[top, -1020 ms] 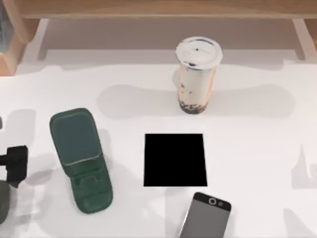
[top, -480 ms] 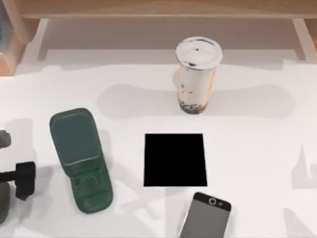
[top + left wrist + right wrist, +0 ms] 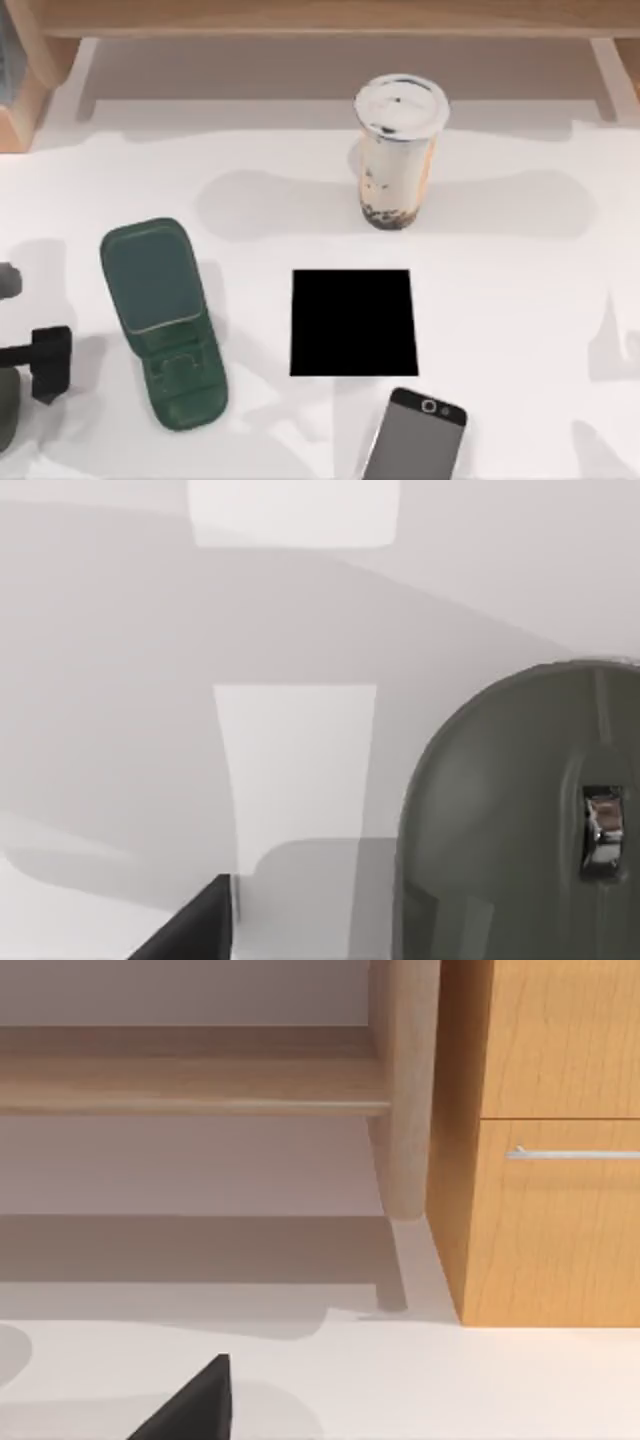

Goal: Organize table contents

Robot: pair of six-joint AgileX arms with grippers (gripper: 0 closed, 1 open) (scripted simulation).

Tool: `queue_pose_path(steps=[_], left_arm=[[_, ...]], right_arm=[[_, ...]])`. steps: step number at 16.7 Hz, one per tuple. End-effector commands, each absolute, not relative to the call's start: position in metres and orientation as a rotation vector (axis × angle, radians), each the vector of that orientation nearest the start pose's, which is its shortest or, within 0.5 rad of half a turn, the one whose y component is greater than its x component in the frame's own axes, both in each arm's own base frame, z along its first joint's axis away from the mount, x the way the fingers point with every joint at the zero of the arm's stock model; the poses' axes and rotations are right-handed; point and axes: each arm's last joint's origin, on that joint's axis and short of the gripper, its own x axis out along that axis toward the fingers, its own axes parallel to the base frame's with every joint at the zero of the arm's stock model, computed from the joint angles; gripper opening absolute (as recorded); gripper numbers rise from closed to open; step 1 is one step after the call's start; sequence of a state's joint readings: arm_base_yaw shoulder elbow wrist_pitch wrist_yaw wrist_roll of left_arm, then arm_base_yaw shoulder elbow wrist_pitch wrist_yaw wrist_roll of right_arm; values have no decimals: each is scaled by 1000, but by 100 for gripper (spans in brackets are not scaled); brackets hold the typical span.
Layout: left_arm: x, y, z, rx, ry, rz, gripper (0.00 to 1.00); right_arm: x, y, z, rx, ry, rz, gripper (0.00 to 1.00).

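Five things make up the job, and four lie in plain sight from above: the bubble-tea cup upright toward the back of the table, the black pad in the middle, the green phone stand to its left, and the phone just below the pad, running off the near edge of the view. The fifth — the grey mouse — sits directly under my left wrist camera, at the far left edge of the table. My left gripper hangs there above it; whether its fingers are spread or closed I cannot tell (one dark fingertip shows, nothing more).

I judge the risk to be a bad descent: the mouse is rounded and smooth, so an off-centre pinch could squirt it sideways — perhaps off the table's left side.
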State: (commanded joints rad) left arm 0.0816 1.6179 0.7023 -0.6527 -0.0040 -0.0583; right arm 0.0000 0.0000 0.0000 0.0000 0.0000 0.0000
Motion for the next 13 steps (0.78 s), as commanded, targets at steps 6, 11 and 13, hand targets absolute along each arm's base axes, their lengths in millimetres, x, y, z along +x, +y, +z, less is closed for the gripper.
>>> queue_pose_path(steps=[6,11,13], left_arm=[[234,20,107,-107,1565,114,2],[234,20,107,-107,1565,114,0],[234,20,107,-107,1565,114,0]], right_arm=[[106,-1,160,0,0,0,100],[106,-1,160,0,0,0,100],[106,-1,160,0,0,0,100]])
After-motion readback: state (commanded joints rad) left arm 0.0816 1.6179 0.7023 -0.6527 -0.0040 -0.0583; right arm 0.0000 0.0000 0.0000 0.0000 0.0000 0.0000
